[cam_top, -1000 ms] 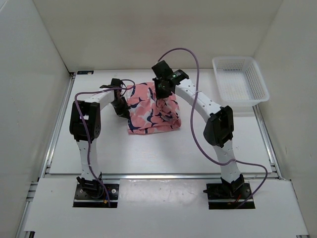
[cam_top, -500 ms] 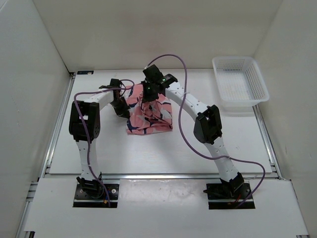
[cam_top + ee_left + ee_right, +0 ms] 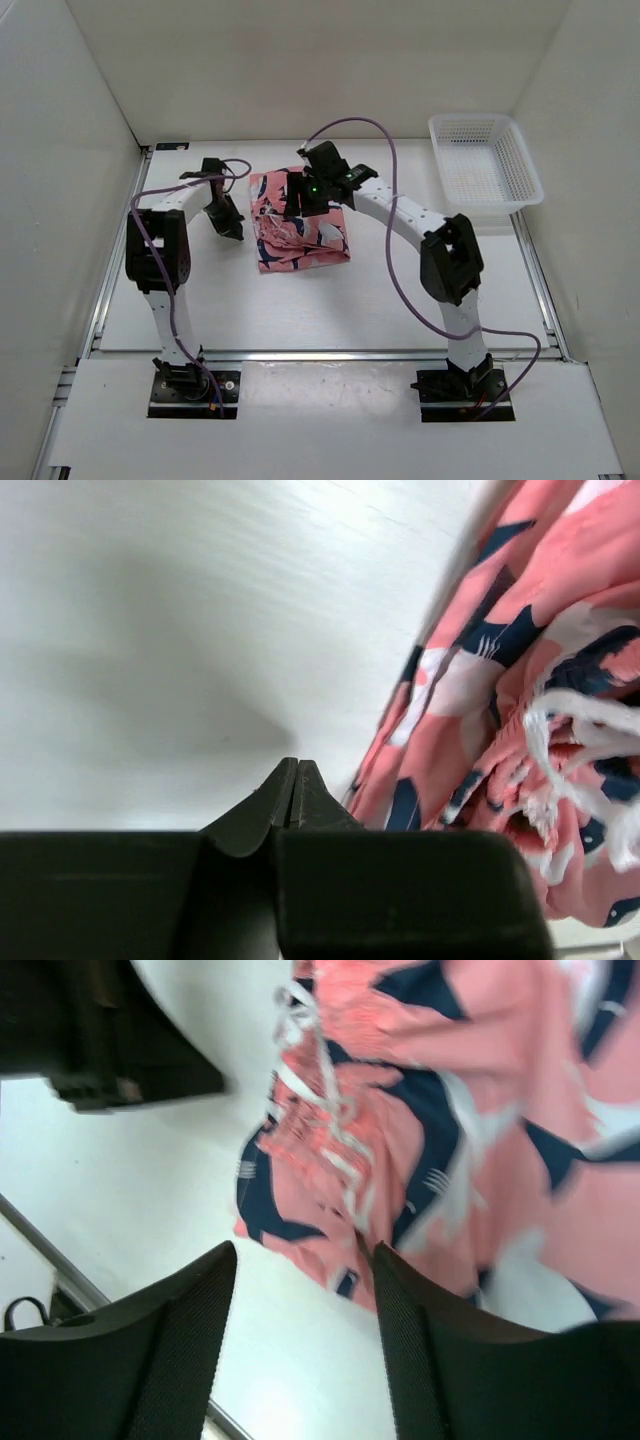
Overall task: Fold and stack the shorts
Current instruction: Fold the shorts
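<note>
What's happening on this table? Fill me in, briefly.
Two robot arms are working on folding the shorts, which lie in a rumpled, partly folded bundle in the middle of the table. The right fingers hover open just above the fabric, holding nothing. The left fingers are shut and empty, over bare table beside the shorts' left edge. The white mesh basket sits at the far right, apart from it all.

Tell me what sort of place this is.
Probably a robot lab cell: a white table boxed in by plain panels, with the left arm and right arm bolted at its near edge.
</note>
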`<state>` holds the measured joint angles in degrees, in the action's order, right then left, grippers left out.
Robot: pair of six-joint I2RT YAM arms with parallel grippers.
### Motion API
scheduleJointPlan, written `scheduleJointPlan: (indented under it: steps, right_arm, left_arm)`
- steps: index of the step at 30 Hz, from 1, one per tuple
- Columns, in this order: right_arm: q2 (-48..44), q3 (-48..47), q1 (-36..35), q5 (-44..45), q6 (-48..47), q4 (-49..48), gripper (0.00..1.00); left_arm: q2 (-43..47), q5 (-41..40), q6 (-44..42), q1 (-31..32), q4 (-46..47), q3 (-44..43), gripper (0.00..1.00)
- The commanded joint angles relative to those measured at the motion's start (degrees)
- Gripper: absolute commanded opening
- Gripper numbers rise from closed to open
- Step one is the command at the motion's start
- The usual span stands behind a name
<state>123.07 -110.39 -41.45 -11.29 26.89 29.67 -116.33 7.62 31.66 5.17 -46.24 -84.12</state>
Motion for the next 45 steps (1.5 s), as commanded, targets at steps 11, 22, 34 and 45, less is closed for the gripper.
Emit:
scheduleJointPlan:
  steps: [11,22,34,45]
  right_arm:
    - [-19.7,26.6,11.0,1.3,1.4,-7.7,0.0]
    - [-3.1,21.5,9.2,-2.4,-0.6,-5.9,0.0]
    - [-21.3,19.1,9.7,10.5,-3.5,0.2,0.28]
    - [-47.6,25.4,17.2,42.9,-5.8,12.8,0.99]
  left_arm:
    - [9.6,0.7,-4.0,7.2,-5.2,-12.9,0.11]
    - [-10.8,2.7,-3.9,8.9,-6.2,-25.3,0.11]
    - [-6.4,-3.0,-10.6,8.1,-14.6,-36.0,0.13]
    - [28.5,-8.6,-12.8,8.1,-16.0,-27.1,0.83]
